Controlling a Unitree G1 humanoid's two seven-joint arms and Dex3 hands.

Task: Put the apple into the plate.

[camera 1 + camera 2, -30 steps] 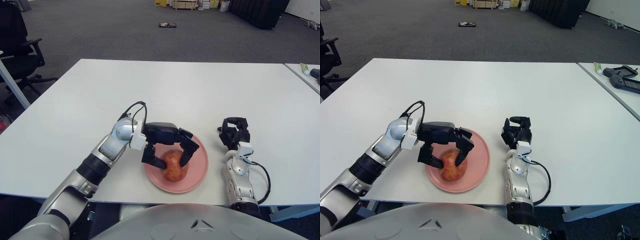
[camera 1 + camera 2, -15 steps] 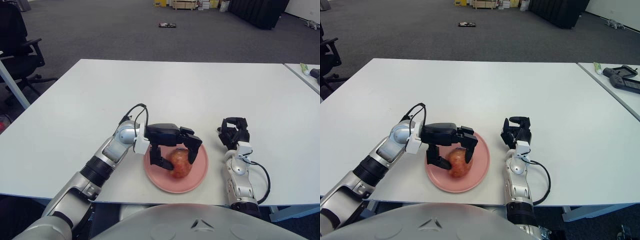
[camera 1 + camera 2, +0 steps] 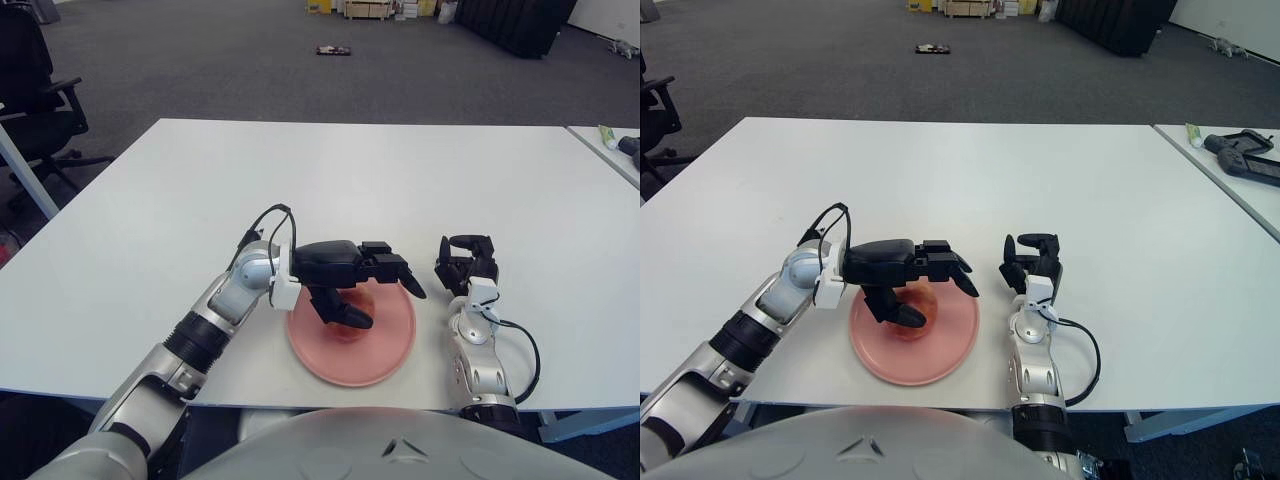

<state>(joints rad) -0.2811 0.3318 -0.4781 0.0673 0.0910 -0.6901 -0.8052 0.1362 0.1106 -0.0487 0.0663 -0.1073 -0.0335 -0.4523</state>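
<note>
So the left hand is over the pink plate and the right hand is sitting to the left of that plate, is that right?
Not quite. The left hand is over the pink plate, but the right hand shows to the right of the plate, not the left. The left eye view shows this.

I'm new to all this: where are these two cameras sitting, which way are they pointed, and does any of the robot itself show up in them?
Left eye view: sits in the robot's head, looking forward and down at the white table; both silver arms and its rounded chest show.
Right eye view: the same head, slightly to one side, same downward look, same body parts.
Shared: the round pink plate, the red apple mostly hidden under the left hand, whose fingers spread above it, and the right hand beside the plate, on its right.
</note>
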